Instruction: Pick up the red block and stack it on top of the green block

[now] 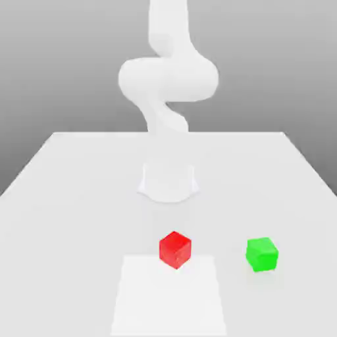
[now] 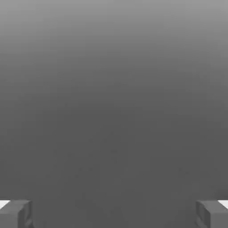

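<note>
Pincer (image 2: 114, 214) spread wide and empty, pale tabletop (image 1: 79, 224), grey gradient backdrop (image 1: 66, 66) behind.

No legible text, label, brand, number or sign was observed.
</note>
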You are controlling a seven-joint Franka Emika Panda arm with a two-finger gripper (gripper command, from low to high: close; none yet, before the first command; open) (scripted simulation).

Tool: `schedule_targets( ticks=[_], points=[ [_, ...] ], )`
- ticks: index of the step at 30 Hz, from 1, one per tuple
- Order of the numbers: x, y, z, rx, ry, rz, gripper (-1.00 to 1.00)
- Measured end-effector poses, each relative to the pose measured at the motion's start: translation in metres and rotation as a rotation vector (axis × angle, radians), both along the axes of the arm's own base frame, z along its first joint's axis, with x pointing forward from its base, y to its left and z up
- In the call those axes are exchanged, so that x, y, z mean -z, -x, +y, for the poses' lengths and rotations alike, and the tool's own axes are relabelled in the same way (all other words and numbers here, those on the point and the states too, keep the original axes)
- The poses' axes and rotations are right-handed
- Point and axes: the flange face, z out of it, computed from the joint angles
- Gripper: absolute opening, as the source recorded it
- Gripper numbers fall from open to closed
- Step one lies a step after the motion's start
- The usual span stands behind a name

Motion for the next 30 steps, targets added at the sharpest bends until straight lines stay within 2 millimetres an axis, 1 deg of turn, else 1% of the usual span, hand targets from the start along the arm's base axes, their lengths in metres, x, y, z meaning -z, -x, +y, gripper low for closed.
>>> schedule_targets(
  ticks=[2,4,7,9,11,13,16,17,18,19,21,30],
  points=[
    [0.050,-0.019,-0.003,0.053,-0.054,0.075,0.00],
    [0.099,-0.032,-0.004,0.107,-0.099,0.149,0.00],
    [0.174,-0.041,-0.002,0.190,-0.152,0.259,0.00],
    [0.225,-0.039,0.001,0.249,-0.180,0.334,0.00],
    [0.275,-0.031,0.005,0.312,-0.201,0.410,0.00],
    [0.326,-0.017,0.010,0.380,-0.216,0.489,0.00],
    [0.400,0.020,0.017,0.497,-0.225,0.611,0.00],
    [0.420,0.035,0.018,0.535,-0.223,0.646,0.00],
    [0.436,0.047,0.020,0.566,-0.221,0.675,0.00],
    [0.445,0.053,0.021,0.580,-0.223,0.693,0.00],
    [0.454,0.056,0.022,0.587,-0.231,0.713,0.00],
    [0.478,0.050,0.025,0.576,-0.263,0.740,0.00]
  ],
)
